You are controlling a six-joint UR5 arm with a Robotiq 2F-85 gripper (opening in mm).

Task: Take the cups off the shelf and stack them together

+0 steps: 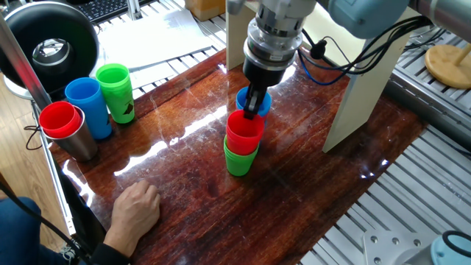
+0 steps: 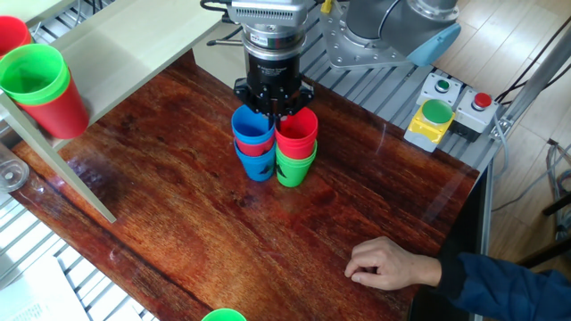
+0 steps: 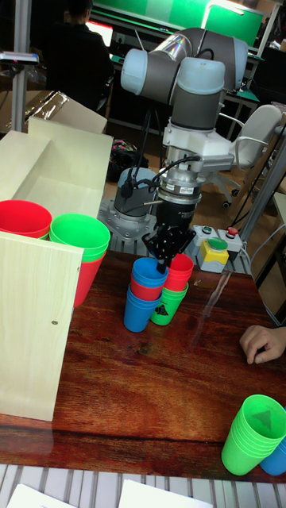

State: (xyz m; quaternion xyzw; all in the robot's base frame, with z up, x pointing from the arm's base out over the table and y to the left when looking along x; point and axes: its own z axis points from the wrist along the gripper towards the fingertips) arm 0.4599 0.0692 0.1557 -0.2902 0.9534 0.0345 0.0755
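Two short stacks of cups stand side by side on the wooden table. One is blue on red on blue (image 2: 252,143) (image 3: 144,294). The other is red on green (image 2: 296,147) (image 1: 243,143) (image 3: 173,290). My gripper (image 2: 273,109) (image 1: 255,105) (image 3: 163,255) comes straight down where the top blue rim and the red rim touch, its fingers close together on those rims. The cream shelf (image 2: 134,45) (image 3: 40,317) (image 1: 368,81) stands beside them. A green cup on a red one (image 2: 36,76) (image 3: 79,238) and another red cup (image 3: 24,218) are at the shelf.
At the table's far corner stand a red cup in a grey metal tumbler (image 1: 62,125), a blue cup (image 1: 87,103) and a green cup stack (image 1: 115,90) (image 3: 254,432). A person's hand (image 1: 136,210) (image 2: 384,263) rests on the table edge. A button box (image 2: 437,116) sits by the arm's base.
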